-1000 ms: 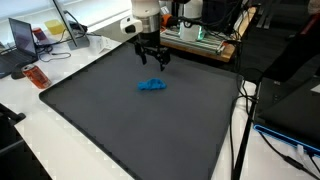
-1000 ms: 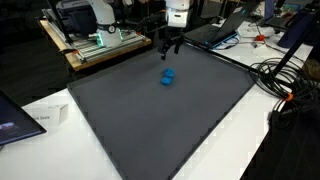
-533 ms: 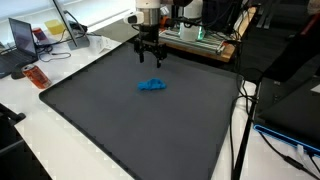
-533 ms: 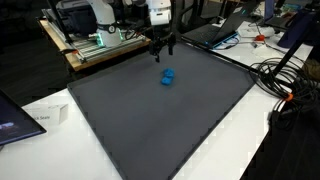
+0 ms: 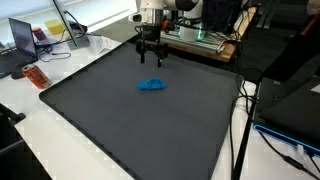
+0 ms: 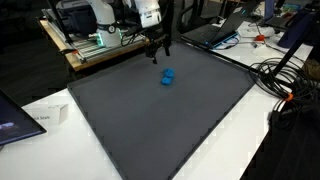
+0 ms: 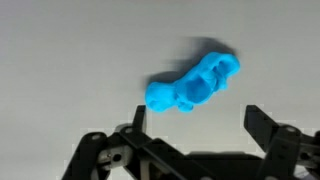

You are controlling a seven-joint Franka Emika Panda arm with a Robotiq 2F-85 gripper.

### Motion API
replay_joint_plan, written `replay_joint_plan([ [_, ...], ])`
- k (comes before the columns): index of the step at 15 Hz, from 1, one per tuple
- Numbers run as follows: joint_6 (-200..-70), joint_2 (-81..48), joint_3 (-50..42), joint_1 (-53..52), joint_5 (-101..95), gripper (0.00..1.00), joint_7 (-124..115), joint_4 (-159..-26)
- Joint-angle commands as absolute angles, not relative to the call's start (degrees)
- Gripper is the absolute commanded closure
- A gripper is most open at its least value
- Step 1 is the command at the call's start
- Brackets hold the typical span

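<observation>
While the black Robotiq gripper (image 5: 150,58) hangs over the far part of the dark grey table mat (image 5: 110,130), jaws wide apart and empty, the small bright-blue lumpy object (image 5: 152,85) lies on the mat, near but apart, toward its middle. Wrist view: it sits just beyond the fingertips (image 7: 137,115), long axis slanting across their gap. Arm upright, wrist pointing down.

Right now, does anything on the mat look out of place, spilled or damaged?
Nothing stands out. The small blue object lies alone on the dark mat, no spill or damage visible. The end effector hangs open, apart from it.
</observation>
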State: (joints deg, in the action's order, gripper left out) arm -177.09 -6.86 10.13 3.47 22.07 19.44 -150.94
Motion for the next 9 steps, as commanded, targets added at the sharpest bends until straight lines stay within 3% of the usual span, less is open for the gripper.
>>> replay_joint_plan([
  [1, -179.8, -6.6, 18.3, 9.3, 32.6, 0.00, 30.4, -151.2],
  [9, -184.1, -9.1, 28.4, 19.2, 45.1, 0.00, 49.9, -151.9],
])
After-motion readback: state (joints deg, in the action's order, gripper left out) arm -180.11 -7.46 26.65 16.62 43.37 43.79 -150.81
